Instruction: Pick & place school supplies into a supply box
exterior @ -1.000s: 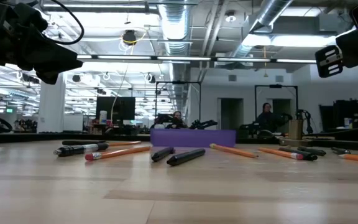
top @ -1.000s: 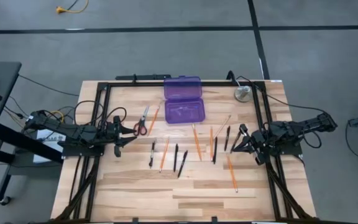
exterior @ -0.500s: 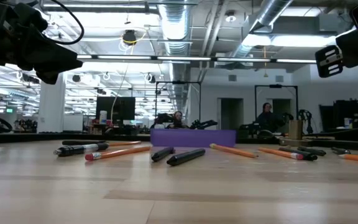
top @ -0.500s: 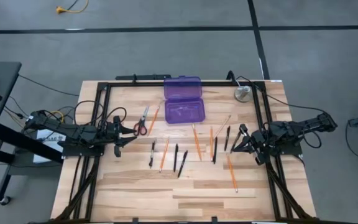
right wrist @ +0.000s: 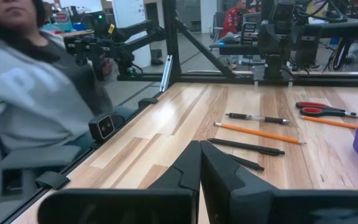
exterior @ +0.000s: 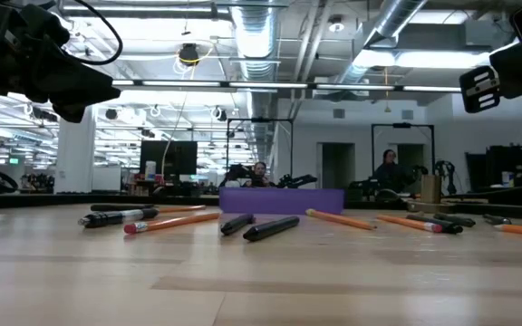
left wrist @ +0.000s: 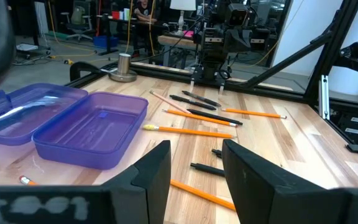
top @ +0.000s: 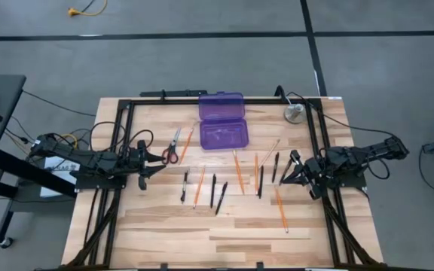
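The purple supply box (top: 222, 122) lies open near the table's far edge, tray (left wrist: 86, 127) beside its lid (left wrist: 17, 112). Red-handled scissors (top: 172, 147) lie left of it. Orange pencils (top: 238, 172) and black pens (top: 213, 192) lie flat, scattered across the table's middle. My left gripper (top: 148, 160) hovers open at the table's left side, just near of the scissors, its fingers (left wrist: 157, 168) pointing right. My right gripper (top: 291, 172) hovers shut at the right side, beside a pen (top: 276, 167) and a pencil (top: 280, 207). Neither touches anything.
A round grey metal disc (top: 294, 113) sits at the far right corner. A black frame (top: 119, 150) runs along the table's left, far and right sides. A person in a grey top (right wrist: 30, 93) shows beside the table in the right wrist view. Bare wood lies toward the near edge.
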`<state>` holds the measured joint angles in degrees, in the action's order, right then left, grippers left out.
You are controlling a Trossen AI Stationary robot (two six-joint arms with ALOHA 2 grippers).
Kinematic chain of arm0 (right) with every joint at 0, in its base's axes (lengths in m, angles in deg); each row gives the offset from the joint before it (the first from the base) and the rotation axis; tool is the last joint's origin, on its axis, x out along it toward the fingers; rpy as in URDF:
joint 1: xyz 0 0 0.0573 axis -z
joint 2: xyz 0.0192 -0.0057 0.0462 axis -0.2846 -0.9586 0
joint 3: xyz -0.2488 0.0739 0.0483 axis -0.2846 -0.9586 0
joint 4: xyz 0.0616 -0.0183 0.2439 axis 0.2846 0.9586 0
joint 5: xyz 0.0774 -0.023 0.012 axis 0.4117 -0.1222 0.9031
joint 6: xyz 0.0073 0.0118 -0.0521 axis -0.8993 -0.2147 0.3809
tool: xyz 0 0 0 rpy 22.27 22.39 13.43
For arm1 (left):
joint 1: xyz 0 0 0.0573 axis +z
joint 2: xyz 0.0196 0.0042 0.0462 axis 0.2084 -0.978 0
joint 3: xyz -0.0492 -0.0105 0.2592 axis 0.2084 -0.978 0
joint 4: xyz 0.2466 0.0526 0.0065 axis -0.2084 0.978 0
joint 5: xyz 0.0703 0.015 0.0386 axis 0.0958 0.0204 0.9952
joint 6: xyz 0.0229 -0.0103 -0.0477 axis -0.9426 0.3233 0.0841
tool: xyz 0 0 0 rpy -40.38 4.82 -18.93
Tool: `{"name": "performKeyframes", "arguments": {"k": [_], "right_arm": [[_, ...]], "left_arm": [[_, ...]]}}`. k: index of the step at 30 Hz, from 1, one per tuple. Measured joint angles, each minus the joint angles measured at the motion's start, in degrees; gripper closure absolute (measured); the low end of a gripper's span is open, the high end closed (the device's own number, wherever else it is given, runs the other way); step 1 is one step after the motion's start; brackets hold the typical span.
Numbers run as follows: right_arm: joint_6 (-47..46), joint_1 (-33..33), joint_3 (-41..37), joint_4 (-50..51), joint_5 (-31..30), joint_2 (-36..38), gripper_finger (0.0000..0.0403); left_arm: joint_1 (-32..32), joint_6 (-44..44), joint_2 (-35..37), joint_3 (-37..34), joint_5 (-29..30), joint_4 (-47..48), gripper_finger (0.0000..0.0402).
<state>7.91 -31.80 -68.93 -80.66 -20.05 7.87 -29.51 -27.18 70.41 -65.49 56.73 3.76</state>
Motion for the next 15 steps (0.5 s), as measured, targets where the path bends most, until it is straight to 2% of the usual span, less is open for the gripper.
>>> {"name": "performKeyframes", "arguments": {"k": [10,15], "right_arm": [[0.77,0.02,-0.02,-0.38,-0.05,0.00,0.0403],[1.85,0.02,-0.20,-5.74,-1.78,0.02,0.0403]], "left_arm": [[-0.02,-0.02,-0.02,0.00,0.00,-0.20,0.0269],[-0.02,-0.02,-0.02,0.00,0.00,-0.39,0.0269]]}}
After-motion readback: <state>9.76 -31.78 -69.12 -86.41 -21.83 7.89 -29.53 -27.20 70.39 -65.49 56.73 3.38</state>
